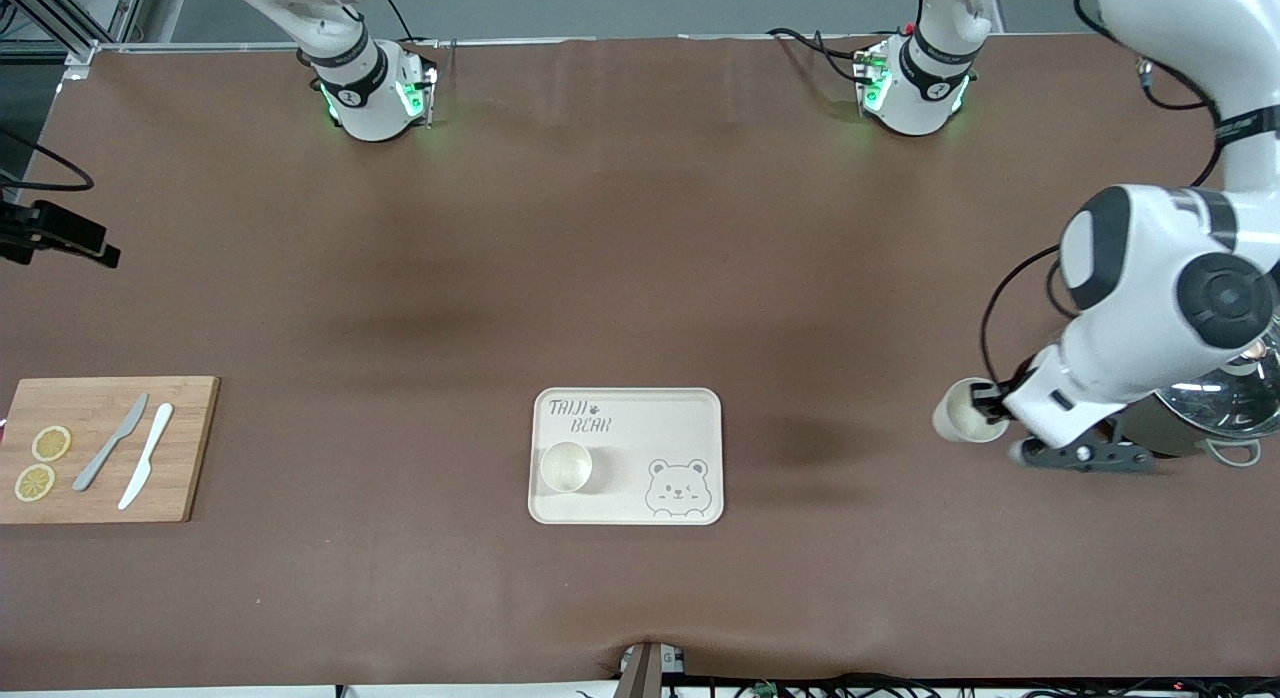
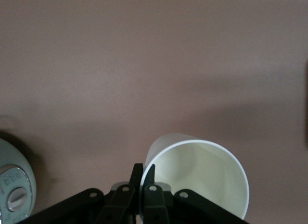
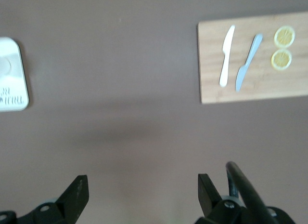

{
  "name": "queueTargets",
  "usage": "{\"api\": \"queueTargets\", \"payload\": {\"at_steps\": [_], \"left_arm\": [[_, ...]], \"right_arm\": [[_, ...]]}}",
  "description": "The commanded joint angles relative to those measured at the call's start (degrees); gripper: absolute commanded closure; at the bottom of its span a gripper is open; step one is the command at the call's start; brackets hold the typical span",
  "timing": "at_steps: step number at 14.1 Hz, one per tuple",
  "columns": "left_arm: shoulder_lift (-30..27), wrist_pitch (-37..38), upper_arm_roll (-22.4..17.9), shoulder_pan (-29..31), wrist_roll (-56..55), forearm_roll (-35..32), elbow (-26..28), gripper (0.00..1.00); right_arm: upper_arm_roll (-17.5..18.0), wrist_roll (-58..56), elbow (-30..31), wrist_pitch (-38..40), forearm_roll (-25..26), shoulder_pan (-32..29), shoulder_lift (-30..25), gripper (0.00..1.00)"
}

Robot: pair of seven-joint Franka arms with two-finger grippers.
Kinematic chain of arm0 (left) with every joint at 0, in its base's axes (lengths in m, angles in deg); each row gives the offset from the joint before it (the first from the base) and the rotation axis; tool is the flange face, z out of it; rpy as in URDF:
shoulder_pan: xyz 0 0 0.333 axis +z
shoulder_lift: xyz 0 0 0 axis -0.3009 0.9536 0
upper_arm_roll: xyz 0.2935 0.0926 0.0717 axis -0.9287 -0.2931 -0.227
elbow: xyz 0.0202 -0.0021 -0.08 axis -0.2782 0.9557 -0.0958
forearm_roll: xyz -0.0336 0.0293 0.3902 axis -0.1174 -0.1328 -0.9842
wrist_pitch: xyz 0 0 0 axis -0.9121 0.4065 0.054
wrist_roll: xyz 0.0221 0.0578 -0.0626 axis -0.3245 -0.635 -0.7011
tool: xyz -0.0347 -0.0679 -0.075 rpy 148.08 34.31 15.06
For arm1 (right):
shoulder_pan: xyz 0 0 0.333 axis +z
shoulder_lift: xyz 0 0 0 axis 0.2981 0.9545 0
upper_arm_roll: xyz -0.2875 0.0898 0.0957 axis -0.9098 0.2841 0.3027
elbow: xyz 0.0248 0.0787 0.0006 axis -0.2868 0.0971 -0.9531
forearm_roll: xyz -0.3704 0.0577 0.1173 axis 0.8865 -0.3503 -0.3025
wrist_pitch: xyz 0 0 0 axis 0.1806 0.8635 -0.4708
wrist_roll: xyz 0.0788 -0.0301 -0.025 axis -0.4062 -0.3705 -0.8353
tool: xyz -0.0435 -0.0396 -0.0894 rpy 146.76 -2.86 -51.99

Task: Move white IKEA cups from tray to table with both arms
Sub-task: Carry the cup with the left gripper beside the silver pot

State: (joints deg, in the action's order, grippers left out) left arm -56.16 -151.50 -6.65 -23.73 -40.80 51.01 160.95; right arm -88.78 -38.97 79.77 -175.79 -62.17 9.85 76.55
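Observation:
One white cup (image 1: 566, 467) stands upright on the cream bear-print tray (image 1: 640, 418), in the corner under the lettering. My left gripper (image 1: 990, 403) is shut on the rim of the second white cup (image 1: 965, 413), one finger inside and one outside. It holds this cup over bare table between the tray and the left arm's end. In the left wrist view the cup (image 2: 202, 171) shows its empty inside beside the pinched gripper (image 2: 143, 173). My right gripper (image 3: 143, 185) is open with nothing between its fingers, high over the table; it shows at the left edge of the front view.
A wooden board (image 1: 185, 448) with a grey knife (image 1: 112, 441), a white knife (image 1: 147, 454) and two lemon slices (image 1: 42, 462) lies at the right arm's end. A shiny metal pot (image 1: 1225, 398) sits under the left arm. My right gripper (image 1: 60, 233) juts in at the table's edge.

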Motion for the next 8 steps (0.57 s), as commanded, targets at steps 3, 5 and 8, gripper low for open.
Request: {"api": "queueTargets", "payload": {"at_steps": [3, 5, 8], "left_arm": [[-7.5, -12.1, 1.2, 4.0, 8.5, 3.8, 17.4, 1.00], [-7.6, -16.5, 1.2, 4.0, 8.7, 3.9, 21.0, 1.00], [-6.5, -19.9, 1.7, 4.0, 8.8, 4.8, 23.3, 1.00]], "right_arm": [[0.4, -1.0, -5.8, -1.6, 0.2, -0.1, 1.9, 0.00], [0.6, -3.4, -5.7, -1.1, 0.4, 0.8, 1.9, 0.00], [0.4, -3.6, -2.3, 0.1, 0.4, 0.2, 1.8, 0.00]]}}
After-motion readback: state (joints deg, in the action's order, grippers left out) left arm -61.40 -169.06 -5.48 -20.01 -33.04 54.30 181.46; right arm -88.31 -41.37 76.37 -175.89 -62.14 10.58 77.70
